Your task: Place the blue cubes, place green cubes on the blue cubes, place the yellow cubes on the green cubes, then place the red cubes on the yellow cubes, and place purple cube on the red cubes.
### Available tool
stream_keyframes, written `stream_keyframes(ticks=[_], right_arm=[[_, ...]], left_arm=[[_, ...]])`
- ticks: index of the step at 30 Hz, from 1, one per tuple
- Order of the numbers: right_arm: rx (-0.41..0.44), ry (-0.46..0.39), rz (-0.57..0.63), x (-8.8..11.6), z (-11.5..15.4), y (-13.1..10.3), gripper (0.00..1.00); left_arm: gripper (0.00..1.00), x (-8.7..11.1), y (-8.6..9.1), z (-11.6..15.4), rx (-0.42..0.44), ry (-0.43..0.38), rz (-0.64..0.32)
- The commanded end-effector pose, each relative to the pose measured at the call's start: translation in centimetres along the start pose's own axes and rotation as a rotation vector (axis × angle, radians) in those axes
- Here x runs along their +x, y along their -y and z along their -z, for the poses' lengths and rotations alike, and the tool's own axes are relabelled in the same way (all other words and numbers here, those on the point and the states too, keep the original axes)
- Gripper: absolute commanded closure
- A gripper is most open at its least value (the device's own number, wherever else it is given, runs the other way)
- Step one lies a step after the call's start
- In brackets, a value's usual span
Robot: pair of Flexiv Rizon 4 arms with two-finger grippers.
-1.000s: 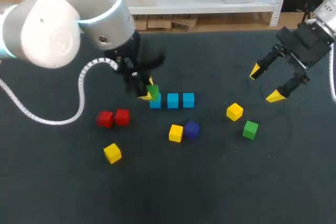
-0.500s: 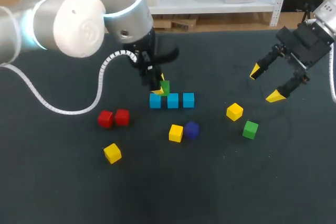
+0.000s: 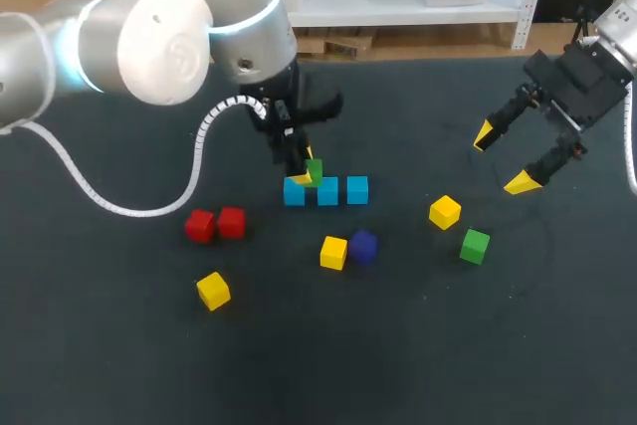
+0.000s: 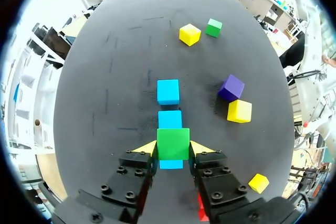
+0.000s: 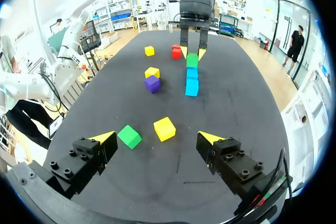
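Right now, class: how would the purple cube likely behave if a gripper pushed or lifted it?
The purple cube has flat faces on the dark table, so it would probably slide rather than roll. Its crisp edges suggest it is stiff. It seems to touch a yellow cube, so a push that way would likely shove both.

Three blue cubes [image 3: 327, 190] form a row. A green cube [image 3: 314, 169], gripped by the left end effector [image 4: 174, 148], hangs just above the row's left half.
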State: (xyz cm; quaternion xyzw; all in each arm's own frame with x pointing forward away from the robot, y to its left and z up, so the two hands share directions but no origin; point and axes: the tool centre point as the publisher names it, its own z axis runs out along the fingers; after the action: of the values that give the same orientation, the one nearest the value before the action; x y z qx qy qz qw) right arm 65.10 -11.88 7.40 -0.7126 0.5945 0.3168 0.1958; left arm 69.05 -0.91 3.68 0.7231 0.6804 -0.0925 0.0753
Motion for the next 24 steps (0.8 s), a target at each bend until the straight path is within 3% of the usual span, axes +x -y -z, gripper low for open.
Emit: stream_keyframes(ticks=[1,24], right_arm=[[-0.001,0.001,0.001,0.02,-0.02,0.06,0.00],[-0.001,0.001,0.001,0.02,-0.02,0.06,0.00]], left_arm=[[1.00,-0.03,-0.29,-0.15,0.007,-0.003,0.001],[1.00,0.34,-0.68,-0.77,0.023,-0.008,0.010]])
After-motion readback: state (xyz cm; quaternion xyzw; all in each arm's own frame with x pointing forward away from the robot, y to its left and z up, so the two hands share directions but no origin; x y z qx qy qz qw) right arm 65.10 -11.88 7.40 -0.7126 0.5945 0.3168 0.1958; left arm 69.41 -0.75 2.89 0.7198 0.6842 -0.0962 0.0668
